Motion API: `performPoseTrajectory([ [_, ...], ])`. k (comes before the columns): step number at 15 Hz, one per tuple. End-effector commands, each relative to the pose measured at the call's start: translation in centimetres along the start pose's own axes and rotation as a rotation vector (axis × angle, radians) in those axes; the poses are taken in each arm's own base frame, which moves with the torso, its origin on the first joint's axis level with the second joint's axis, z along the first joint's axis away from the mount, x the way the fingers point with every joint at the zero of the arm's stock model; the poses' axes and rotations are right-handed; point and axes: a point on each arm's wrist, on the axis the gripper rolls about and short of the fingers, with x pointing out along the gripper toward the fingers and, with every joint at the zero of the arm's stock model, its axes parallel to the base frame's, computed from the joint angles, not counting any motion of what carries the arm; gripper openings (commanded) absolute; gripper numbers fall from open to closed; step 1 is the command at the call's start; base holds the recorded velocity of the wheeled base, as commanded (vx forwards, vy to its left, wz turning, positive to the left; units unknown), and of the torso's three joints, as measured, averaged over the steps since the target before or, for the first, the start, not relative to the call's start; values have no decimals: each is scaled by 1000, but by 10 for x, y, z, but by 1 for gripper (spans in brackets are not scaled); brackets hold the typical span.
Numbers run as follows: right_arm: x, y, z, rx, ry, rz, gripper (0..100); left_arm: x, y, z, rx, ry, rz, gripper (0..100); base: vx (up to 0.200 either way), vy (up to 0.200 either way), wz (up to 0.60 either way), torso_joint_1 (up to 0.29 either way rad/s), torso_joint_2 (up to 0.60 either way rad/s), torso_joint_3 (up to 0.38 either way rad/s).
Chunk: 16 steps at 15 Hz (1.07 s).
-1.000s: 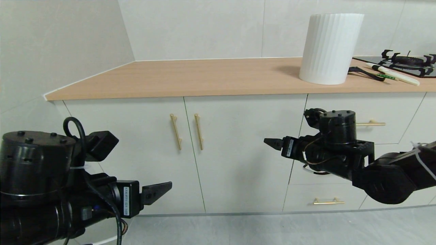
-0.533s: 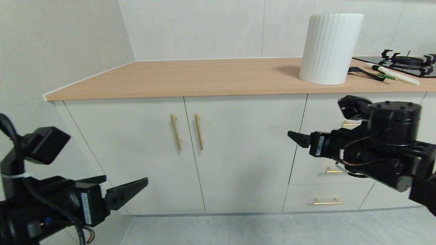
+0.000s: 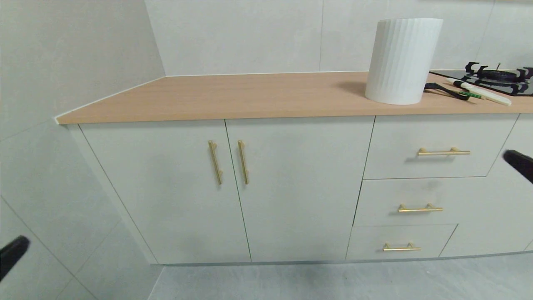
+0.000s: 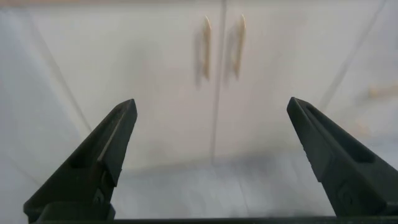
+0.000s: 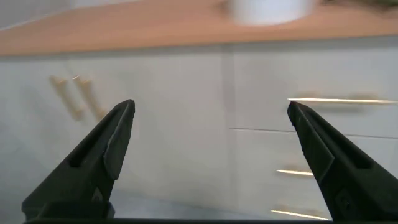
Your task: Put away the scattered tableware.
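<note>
A tall white ribbed container (image 3: 403, 60) stands on the wooden counter (image 3: 233, 93), towards its right. Just beyond it lie a black-handled utensil (image 3: 446, 90) and a white and green utensil (image 3: 479, 91). My left gripper (image 4: 214, 158) is open and empty, low in front of the double cabinet doors; one fingertip (image 3: 12, 253) shows at the head view's lower left edge. My right gripper (image 5: 211, 162) is also open and empty, below counter height, facing the drawers. One of its fingertips (image 3: 518, 164) shows at the head view's right edge.
A black gas hob (image 3: 497, 75) sits at the counter's far right. Below the counter are two doors with gold handles (image 3: 229, 161) and three drawers with gold handles (image 3: 443, 152). A tiled wall closes the left side; grey floor lies in front of the cabinets.
Both arms have drawn back out of the head view, the left leftwards, the right rightwards. Just a fingertip of each remains at the edges.
</note>
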Motion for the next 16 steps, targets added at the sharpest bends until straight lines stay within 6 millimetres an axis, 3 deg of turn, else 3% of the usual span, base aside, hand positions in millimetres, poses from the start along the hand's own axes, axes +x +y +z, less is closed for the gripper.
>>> performPoseTrajectory([
  [1, -111, -19, 6, -34, -142, -134, 100, -54, 6, 6, -7, -236, 63, 100, 0, 0, 0, 0, 0, 0],
  [5, -172, -16, -4, -89, -184, -223, 100, -84, 6, 4, 17, -273, 96, 100, 0, 0, 0, 0, 0, 0],
  [9, -199, -6, -27, -166, -221, -327, 100, -99, 4, -2, 36, -343, 175, 100, 0, 0, 0, 0, 0, 0],
  [12, -185, -10, -45, -88, -151, -332, 100, -104, -4, -7, 54, -373, 297, 100, 0, 0, 0, 0, 0, 0],
  [13, -177, -13, -58, -78, -101, -334, 100, -109, -8, -24, 76, -368, 289, 100, 0, 0, 0, 0, 0, 0],
  [16, -152, -21, -97, -87, -26, -311, 100, -87, -4, -54, 81, -237, 305, 100, 0, 0, 0, 0, 0, 0],
])
